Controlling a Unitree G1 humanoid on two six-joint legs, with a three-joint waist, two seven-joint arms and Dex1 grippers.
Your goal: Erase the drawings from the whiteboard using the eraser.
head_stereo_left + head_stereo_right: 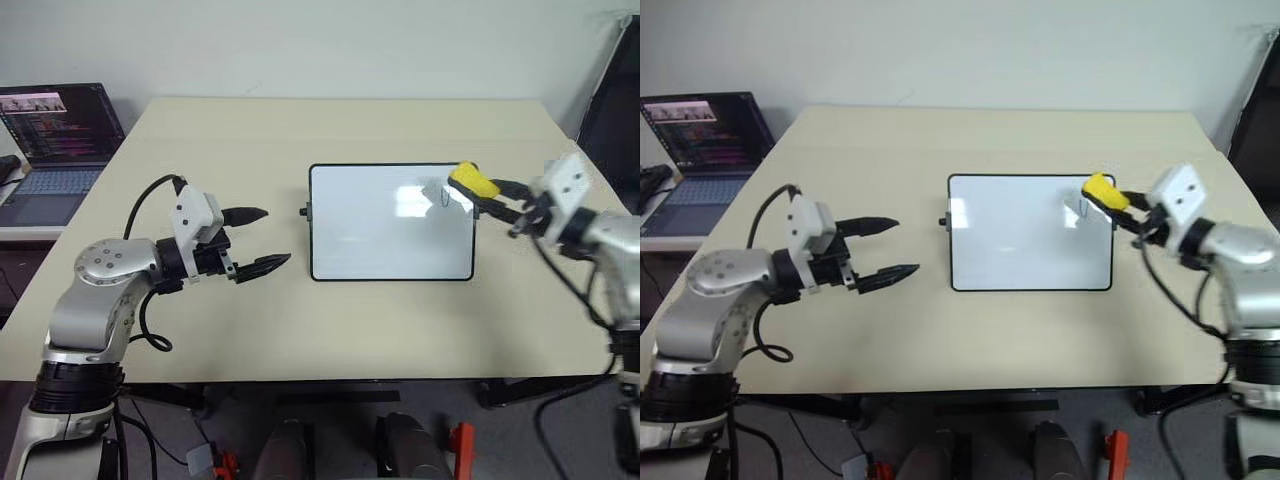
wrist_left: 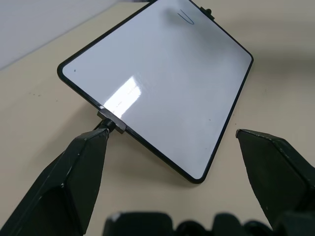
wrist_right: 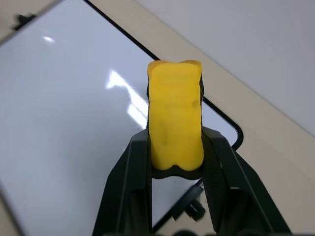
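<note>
The whiteboard (image 1: 380, 235) lies flat in the middle of the table, its black frame and a small side knob showing. One thin blue stroke of the drawings (image 1: 443, 197) sits near its far right corner, also seen as a U-like line (image 2: 186, 17). My right gripper (image 1: 483, 192) is shut on the yellow eraser (image 1: 471, 181), holding it just over the board's far right corner beside the stroke; the eraser (image 3: 175, 118) sticks out past the fingers. My left gripper (image 1: 262, 240) hovers open, left of the board, pointing at its left edge.
An open laptop (image 1: 58, 140) stands off the table's far left corner. The beige table (image 1: 300, 130) has free room all around the board. A dark object stands at the far right edge.
</note>
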